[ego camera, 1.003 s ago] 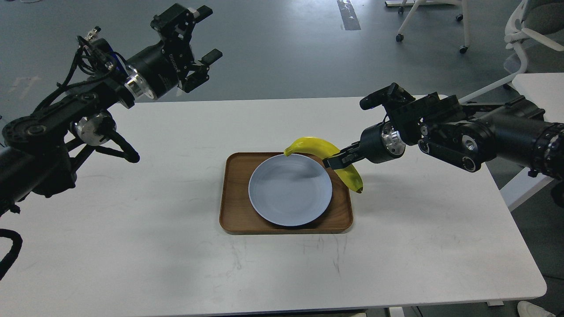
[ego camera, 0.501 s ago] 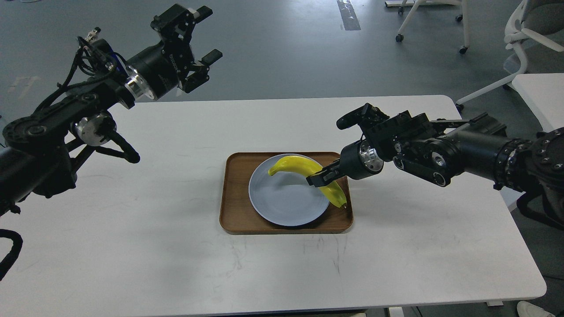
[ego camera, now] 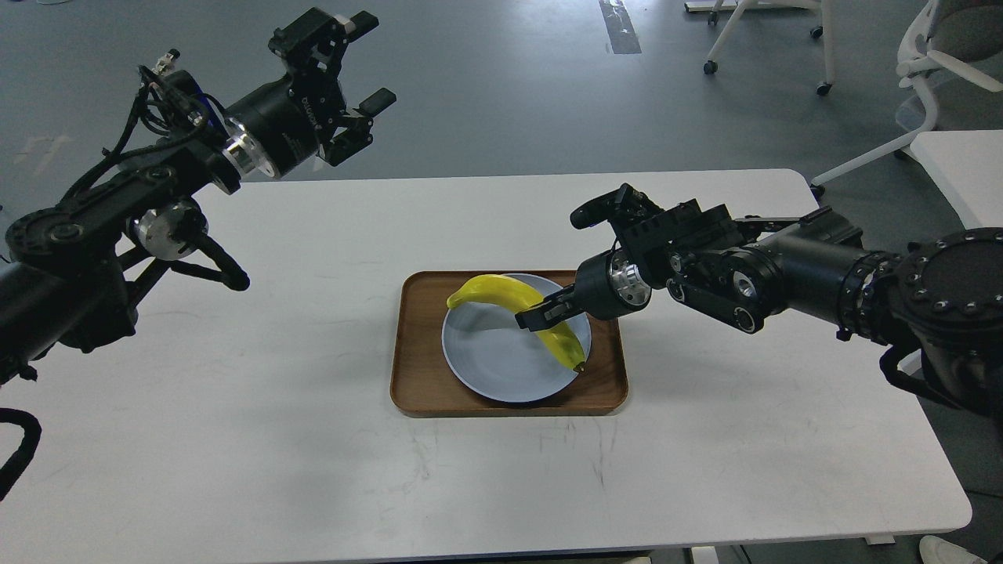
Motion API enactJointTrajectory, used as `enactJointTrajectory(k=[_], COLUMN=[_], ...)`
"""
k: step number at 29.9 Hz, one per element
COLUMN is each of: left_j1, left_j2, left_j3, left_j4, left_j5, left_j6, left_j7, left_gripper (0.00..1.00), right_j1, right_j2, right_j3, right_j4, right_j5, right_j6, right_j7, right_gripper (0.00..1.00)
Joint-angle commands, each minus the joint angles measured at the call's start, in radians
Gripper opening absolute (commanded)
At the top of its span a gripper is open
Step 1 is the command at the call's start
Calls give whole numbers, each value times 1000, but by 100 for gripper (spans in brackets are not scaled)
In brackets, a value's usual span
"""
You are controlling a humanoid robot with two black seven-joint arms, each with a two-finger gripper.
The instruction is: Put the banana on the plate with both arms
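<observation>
The pale blue-grey plate [ego camera: 501, 368] lies on a brown wooden tray at the table's middle. My right gripper [ego camera: 535, 316] is opening around the yellow banana [ego camera: 501, 291] at its middle and letting it go at the plate. The banana's dark tip [ego camera: 580, 366] is low by the plate's right rim; I cannot tell whether it touches. My left gripper [ego camera: 368, 59] is open and empty, raised beyond the table's far left edge, well away from the plate.
The wooden tray [ego camera: 411, 368] sits on a white table [ego camera: 235, 439]. White office chairs [ego camera: 932, 47] stand on the floor at the back right. A second white table [ego camera: 964, 164] is at the right edge.
My right arm has carried the banana left and down, from beside the tray's right edge to the plate. The left arm has not moved.
</observation>
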Motion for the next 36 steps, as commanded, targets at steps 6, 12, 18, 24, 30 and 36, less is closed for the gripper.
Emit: enactJointTrajectory(k=[6,12,18,24,30,36], left_j1=[0,0,-2,-2,14,96], left_j2=[0,0,2,6,2,-26], left_j3=[-1,-3,-3,-11,-50,-118], left_j4=[0,0,0,0,4,4], left_j5=[0,0,0,0,-1,-1], left_j6=[1,1,1,0,1,3], left_j7=[0,0,0,-2,-6,-6], left_gripper=[98,98,98,98,98,98], right_j1=[-6,-6,10,53,-54,-249], right_j2=[3,3,-12,-141,-290,-353], right_j3=[-24,-21,-12,82,347,627], right_j4=[-1,-3,0,2,0,8], right_j5=[3,17,71,242,648,905], right_j6=[0,0,0,-2,-14,-3], right_j7=[0,0,0,0,0,0], right_gripper=[54,76,94,96,98,99])
